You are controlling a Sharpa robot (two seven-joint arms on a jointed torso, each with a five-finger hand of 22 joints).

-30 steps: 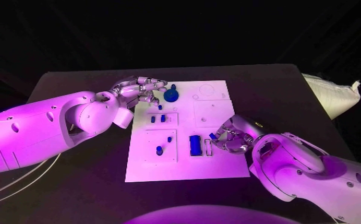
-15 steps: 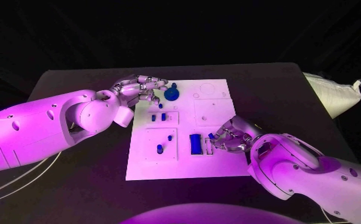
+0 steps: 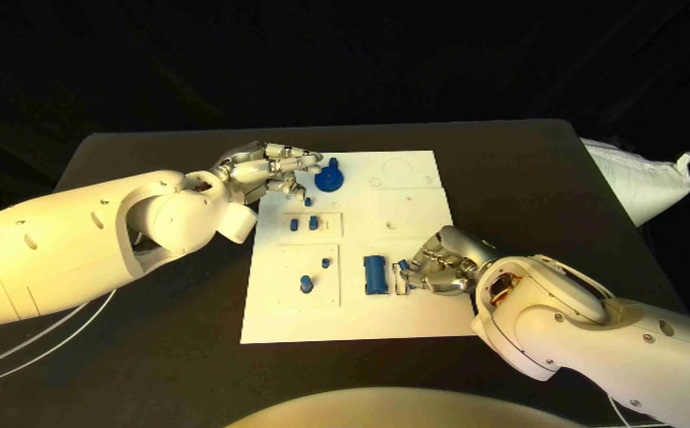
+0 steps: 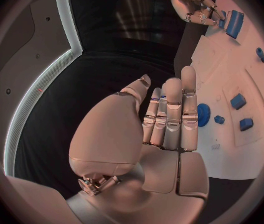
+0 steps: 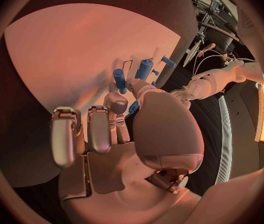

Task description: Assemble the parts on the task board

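The white task board [image 3: 410, 318] lies mid-table. A blue gear [image 3: 328, 182] sits at its far left corner, and my left hand [image 3: 267, 173] hovers just beside it with nothing in it; its fingers [image 4: 172, 115] lie straight and side by side near the gear [image 4: 203, 115]. A long blue block [image 3: 374, 275] stands in the near half of the board. Right beside it, my right hand [image 3: 439, 270] pinches a small blue part [image 5: 134, 107] between thumb and finger. The block [image 5: 144, 69] and a blue peg [image 5: 118, 80] lie just beyond those fingertips.
Two small blue pieces [image 3: 302, 223] stand in a panel below the gear, and two more [image 3: 306, 283] lie in the near left panel. A white bag [image 3: 640, 184] sits at the table's right edge. Bare black table [image 3: 172, 328] surrounds the board.
My right hand has drawn slightly nearer to me and closer to the long blue block. The left hand has hardly moved.
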